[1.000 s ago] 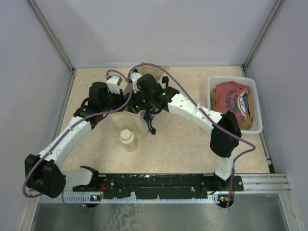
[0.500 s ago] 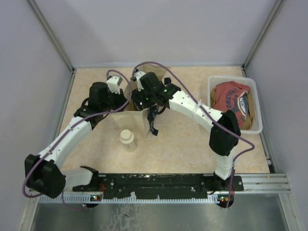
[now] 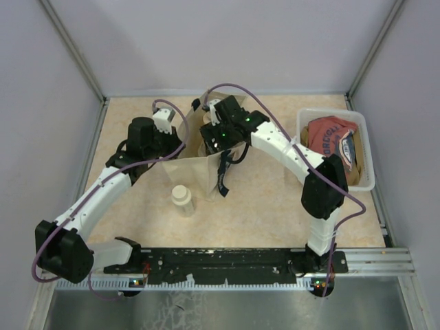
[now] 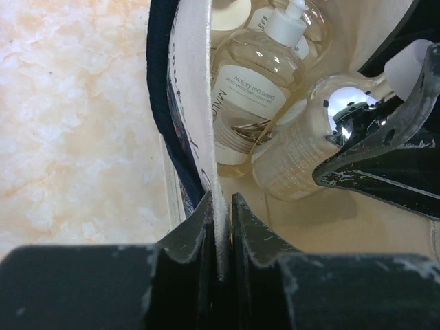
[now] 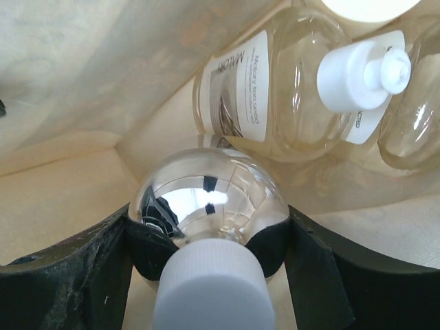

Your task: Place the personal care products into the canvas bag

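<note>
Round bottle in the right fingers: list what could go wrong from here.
1. The right fingers hold the round bottle inside the canvas bag, close to a labelled pump bottle; released here, it may knock that bottle.
2. Only the left fingers' pinch on the rim holds the bag open; a slip may drop cloth onto the right arm.
3. Withdrawing could drag the bag toward the jar on the table.

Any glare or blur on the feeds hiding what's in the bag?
Right wrist: the held round bottle mirrors the scene on its shoulder, its white cap is blurred up close, a jar at the top edge is blown out. Left wrist: left fingers dark and soft, canvas bag interior sharp. Top external: even light, arms cover the opening.
</note>
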You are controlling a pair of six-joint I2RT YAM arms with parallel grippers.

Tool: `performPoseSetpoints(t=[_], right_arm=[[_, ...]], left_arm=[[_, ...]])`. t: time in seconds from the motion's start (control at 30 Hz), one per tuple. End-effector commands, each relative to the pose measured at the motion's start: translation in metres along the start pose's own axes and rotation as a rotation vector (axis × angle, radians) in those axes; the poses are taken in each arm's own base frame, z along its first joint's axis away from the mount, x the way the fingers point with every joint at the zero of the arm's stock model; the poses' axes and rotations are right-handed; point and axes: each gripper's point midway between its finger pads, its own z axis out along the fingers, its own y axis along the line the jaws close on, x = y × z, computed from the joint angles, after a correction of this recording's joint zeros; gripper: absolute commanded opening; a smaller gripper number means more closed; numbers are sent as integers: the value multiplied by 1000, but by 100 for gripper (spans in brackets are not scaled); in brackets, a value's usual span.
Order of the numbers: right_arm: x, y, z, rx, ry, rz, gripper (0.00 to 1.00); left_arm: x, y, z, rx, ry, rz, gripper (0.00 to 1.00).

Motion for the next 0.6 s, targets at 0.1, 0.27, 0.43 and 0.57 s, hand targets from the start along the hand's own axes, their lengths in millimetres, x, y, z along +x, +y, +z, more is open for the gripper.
performPoseSetpoints(t=[0.1,0.27,0.43,0.57], right_arm=[[-33,-17,-46,98,-91,-58,0],[-46,-2,-27,16,-107,-42,0],[-41,-8,-3,81,-69,-45,0],[-31,-13,12,104,-40,-37,0]], left_arm=[[-19,-6,-5,22,-60,5,0],[-22,-6,-6,23,-67,7,0],[-22,-4,-6,13,-65,10,0],[-22,-5,-5,15,-62,11,0]])
